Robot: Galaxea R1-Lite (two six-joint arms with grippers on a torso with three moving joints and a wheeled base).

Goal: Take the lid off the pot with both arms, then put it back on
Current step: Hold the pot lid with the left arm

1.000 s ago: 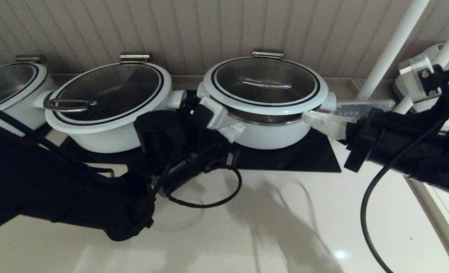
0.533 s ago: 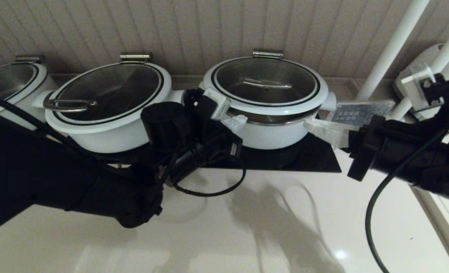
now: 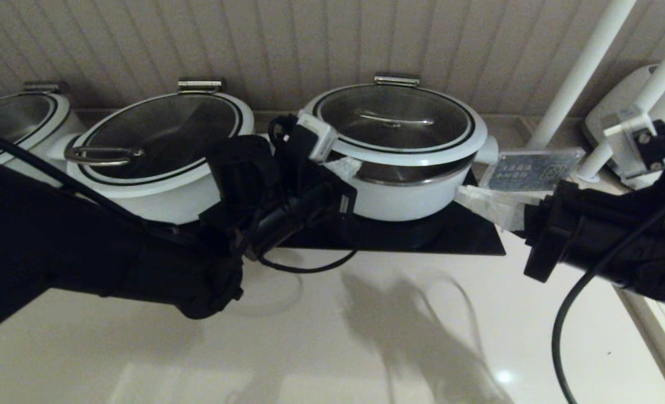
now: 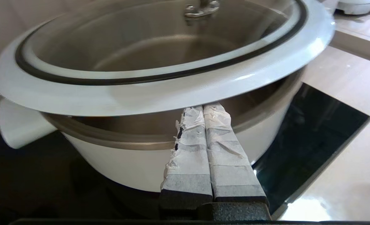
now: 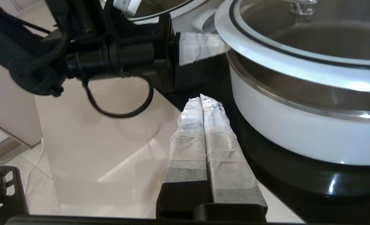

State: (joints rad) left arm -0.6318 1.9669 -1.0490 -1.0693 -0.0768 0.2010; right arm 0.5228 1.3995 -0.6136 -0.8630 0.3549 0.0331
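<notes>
Prying the lid (image 3: 395,120) off the pot (image 3: 405,196) with closed left gripper (image 4: 203,109) beneath its rim, closed right gripper (image 5: 205,98) beside the pot; full lift and replacing remain.

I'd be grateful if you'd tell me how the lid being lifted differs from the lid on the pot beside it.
The lid has a steel bar handle across its centre; the neighbouring lid has a loop handle at its edge. The lid is tilted, its front raised off the pot, with the shut left gripper under its rim; the neighbouring lid sits closed. Both are glass, white-rimmed with a black ring.
</notes>
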